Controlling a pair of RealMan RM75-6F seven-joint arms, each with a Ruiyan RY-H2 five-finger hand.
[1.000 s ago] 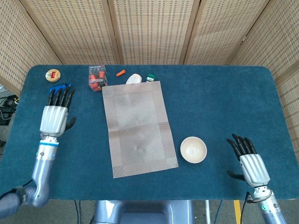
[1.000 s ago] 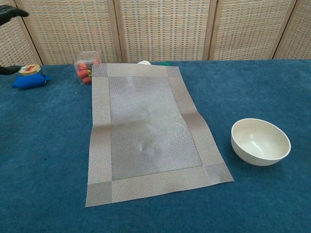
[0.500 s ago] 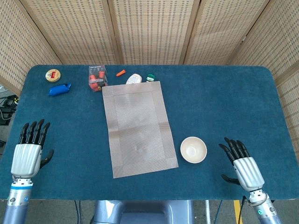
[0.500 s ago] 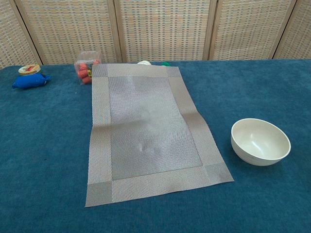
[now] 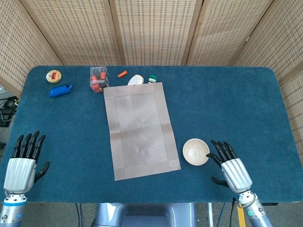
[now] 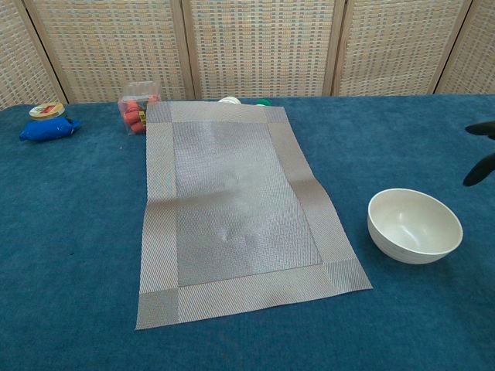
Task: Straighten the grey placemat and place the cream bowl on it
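The right hand [image 5: 230,168] has slid in toward the cream bowl [image 5: 196,151] since a moment ago; its dark fingertips [image 6: 481,151] now poke into the chest view's right edge. Its fingers are spread, holding nothing, just beside the bowl without touching it. The left hand [image 5: 22,166] has drawn back to the near left edge, fingers apart and empty. One grey placemat [image 5: 139,128] lies slightly askew mid-table, one bowl just off its near right corner. Along the far edge: one clear box of red pieces [image 5: 98,78], one blue pouch [image 5: 60,90], one round tin [image 5: 53,75].
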